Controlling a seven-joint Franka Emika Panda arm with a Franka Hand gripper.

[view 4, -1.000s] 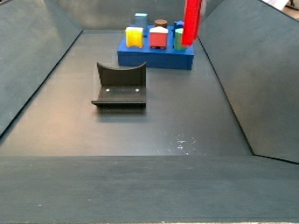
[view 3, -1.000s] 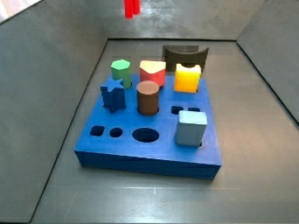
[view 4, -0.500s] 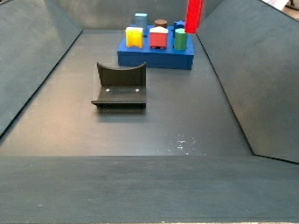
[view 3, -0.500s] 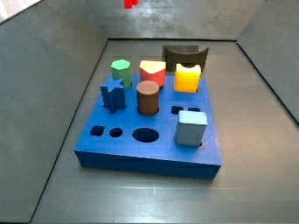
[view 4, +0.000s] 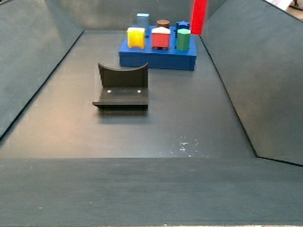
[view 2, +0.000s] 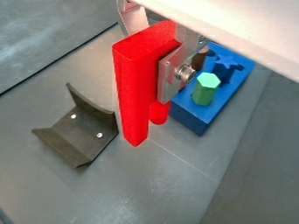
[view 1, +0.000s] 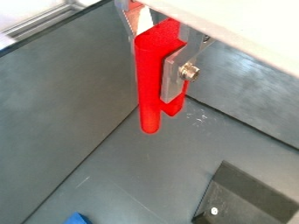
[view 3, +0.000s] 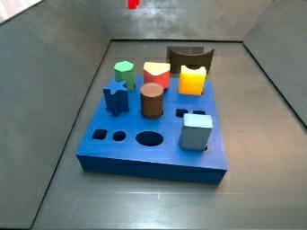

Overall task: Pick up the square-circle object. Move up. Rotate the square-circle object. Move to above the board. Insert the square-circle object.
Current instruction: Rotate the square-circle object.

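My gripper (view 1: 156,80) is shut on the square-circle object (view 1: 149,83), a bright red flat block that hangs upright with its two short legs pointing down. It also shows in a wrist view (view 2: 138,87), clamped by a silver finger (view 2: 173,77). In both side views only its lower end shows, at the top edge (view 3: 133,4) (view 4: 198,16), high above the floor; the gripper itself is out of frame there. The board (view 3: 120,154) is a thick blue slab with a small square, a small round and a large round hole (view 3: 149,139) near its front. It also shows in a side view (view 4: 164,61).
On the board stand a green peg (view 3: 124,71), a pale-topped red heart peg (view 3: 156,72), a brown cylinder (view 3: 151,100), a yellow peg (view 3: 193,81), a blue peg (view 3: 115,95) and a grey-blue cube (view 3: 197,131). The fixture (view 4: 120,87) stands on the floor beside the board. Grey walls enclose the floor.
The red square-circle object has risen in the gripper's hold over the last second, so less of it shows at the top of both side views. Nothing on the board moved.
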